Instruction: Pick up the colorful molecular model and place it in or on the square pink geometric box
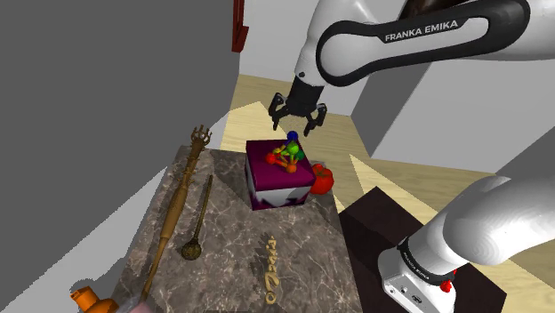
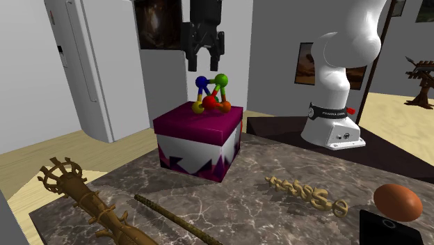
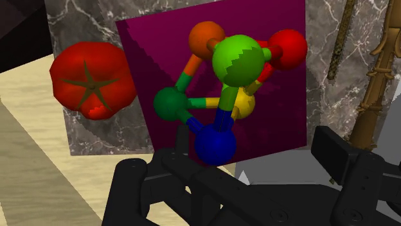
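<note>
1. Currently, nearest in the second exterior view, an ornate brown sceptre (image 2: 83,198) and a thin rod (image 2: 177,221) lie flat on the marble table top (image 2: 264,223). A brown egg-shaped object (image 2: 397,202) sits at that view's right edge.
2. Further back, a gold ornament (image 2: 306,193) lies flat on the marble, between the egg-shaped object and the box.
3. The square box (image 2: 198,143) stands upright on the table. Its top is magenta; its sides are pale with a jagged magenta pattern.
4. The molecular model (image 2: 211,96) rests on top of the box. Its balls are green, blue, red, orange, yellow and dark green, joined by coloured rods.
5. A red tomato (image 1: 322,180) lies just beside the box, on the shoulder view's right of it.
6. The gripper (image 2: 205,64) hangs directly above the model, pointing down. Its fingers are spread apart and touch nothing. In the wrist view the model sits beyond the separated fingers, clear of both.
7. Farthest back, the arm's white base (image 2: 334,125) stands on its dark stand (image 2: 278,129), near a grey wall.
</note>
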